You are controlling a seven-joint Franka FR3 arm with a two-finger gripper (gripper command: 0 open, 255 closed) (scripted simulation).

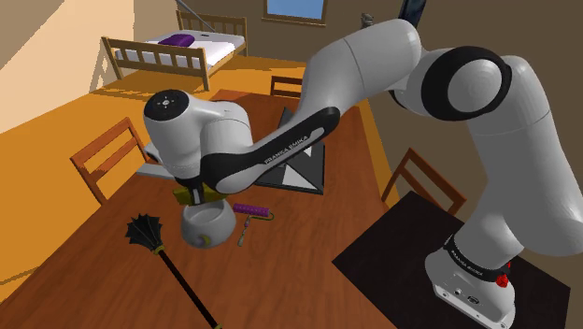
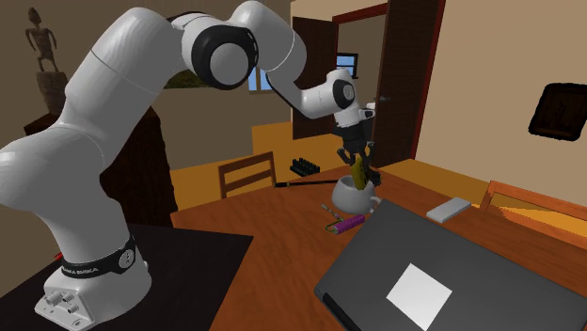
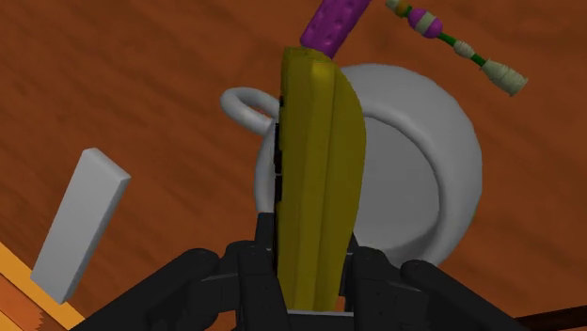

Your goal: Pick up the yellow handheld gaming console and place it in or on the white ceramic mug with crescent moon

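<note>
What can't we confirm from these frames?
- Whether console tip touches mug bottom: wrist view, console's own body hides it.
- Far mug rim: shoulder view, gripper covers it.
- Any mug markings: second exterior view, too small.
- The console face: wrist view, edge-on.

Site was a home, a lived-in room. A wooden bench [image 1: 299, 252] stood at the centre, with wooden chairs [image 1: 110, 159] drawn up along its sides. Orange floor [image 1: 56, 159] lay around the bench. Beyond the bench's far end stood a wood-framed bed [image 1: 177, 51] with a white mattress and a purple pillow [image 1: 177, 40], and a window [image 1: 294, 8] past it. Second exterior view, behind the bench: a dark wooden door [image 2: 421, 85], a figurine [image 2: 38, 39] atop tall dark furniture, a dark frame [image 2: 560, 108] on the tan wall.
</note>
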